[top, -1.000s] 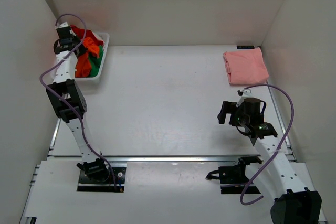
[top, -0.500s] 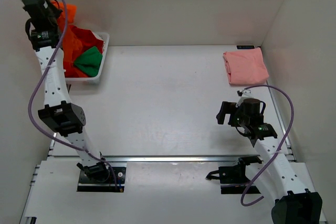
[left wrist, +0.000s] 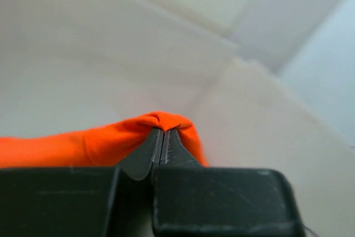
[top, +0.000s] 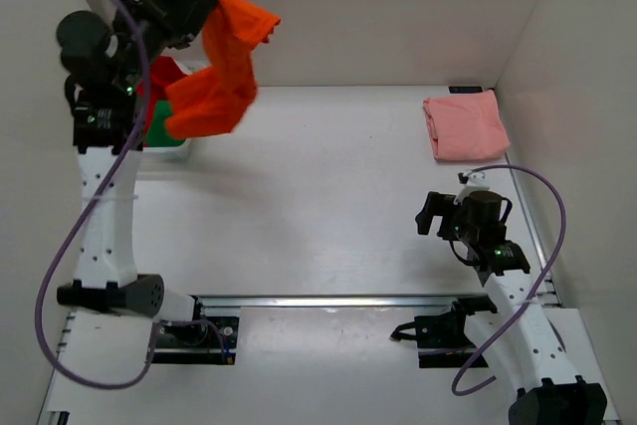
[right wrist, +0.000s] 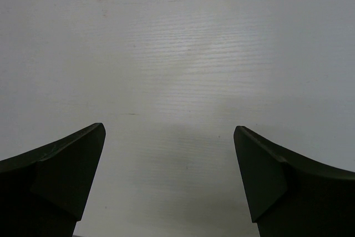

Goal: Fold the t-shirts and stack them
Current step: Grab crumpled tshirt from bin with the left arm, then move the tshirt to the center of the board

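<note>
My left gripper [top: 204,9] is raised high at the back left and shut on the bright orange t-shirt [top: 221,77], which hangs down in the air over the table's back left. In the left wrist view the closed fingertips [left wrist: 164,137] pinch a fold of the orange cloth [left wrist: 66,145]. The red shirt [top: 165,77] and the green shirt [top: 150,118] lie in the white basket [top: 169,152]. The pale salmon pink shirt [top: 464,125] lies folded at the back right. My right gripper [top: 430,214] is open and empty above the bare table [right wrist: 183,70].
White walls close in the table on the left, back and right. A small black tag [top: 464,90] lies at the back edge behind the pink shirt. The arms' bases and a metal rail [top: 328,300] sit along the near edge.
My left arm has swung up and to the right from the basket, pulling the orange t-shirt out and into the air. The right arm has barely moved.
</note>
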Controlling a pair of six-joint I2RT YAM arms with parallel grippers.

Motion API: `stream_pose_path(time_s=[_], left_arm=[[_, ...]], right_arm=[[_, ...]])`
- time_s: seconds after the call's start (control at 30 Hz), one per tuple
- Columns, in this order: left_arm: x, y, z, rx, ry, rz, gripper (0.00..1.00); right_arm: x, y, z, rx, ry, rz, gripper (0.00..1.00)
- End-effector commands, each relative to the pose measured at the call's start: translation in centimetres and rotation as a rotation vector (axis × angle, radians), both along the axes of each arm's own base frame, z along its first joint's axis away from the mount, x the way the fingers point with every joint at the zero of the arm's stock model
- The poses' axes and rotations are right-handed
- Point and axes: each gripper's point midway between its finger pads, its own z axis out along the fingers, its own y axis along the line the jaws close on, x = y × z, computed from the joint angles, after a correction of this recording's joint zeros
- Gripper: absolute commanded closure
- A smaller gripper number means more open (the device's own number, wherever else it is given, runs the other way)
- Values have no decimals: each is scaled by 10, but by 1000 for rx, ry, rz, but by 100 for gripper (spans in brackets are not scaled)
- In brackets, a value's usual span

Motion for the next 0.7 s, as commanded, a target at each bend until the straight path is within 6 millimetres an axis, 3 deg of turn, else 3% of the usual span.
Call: stream_pose_path(time_s=[0.0,0.1,0.17,0.2,0.27,0.3,0.33,0.37,0.4,0.43,0.47,0.57,0.6,0.67], left_arm=[[-113,-10,80,-151,-179,-221,100],[-117,-8,55,-177,-93,-206,100],[-95,-20,-36,-215,138,-258,100],[-95,-26,-51,-219,164,-287,100],[-78,-45,-155,-238,393,-320,100],[-75,-51,-186,-237,463,-321,100],[-70,-53,-246,-226,584,-308,100],[-69,-54,-307,-201,711,-298,83],[-69,-53,-331,-188,751,-289,74],[-72,-47,-375,-163,849,-263,69],[-75,-42,-404,-125,899,-221,63],[-76,-26,-431,27,959,-79,45],[-68,-19,-427,67,935,-23,37],[-70,-13,-427,123,949,7,32]], right_arm=[[11,-13,24,-35,-95,-33,1],[16,-17,41,-46,-137,-36,1],[19,-14,52,-50,-160,-20,1],[20,-14,55,-37,-168,-27,1],[22,-10,55,-22,-166,-7,1],[22,-10,55,-17,-165,-8,1],[22,-7,52,-7,-152,2,1],[22,-3,50,3,-146,18,1],[21,0,47,7,-135,31,1],[22,1,45,10,-123,38,0],[21,3,39,9,-99,42,1],[21,-1,37,-12,-84,17,1],[23,-6,37,-14,-84,-3,1],[23,-11,34,7,-68,-23,1]])
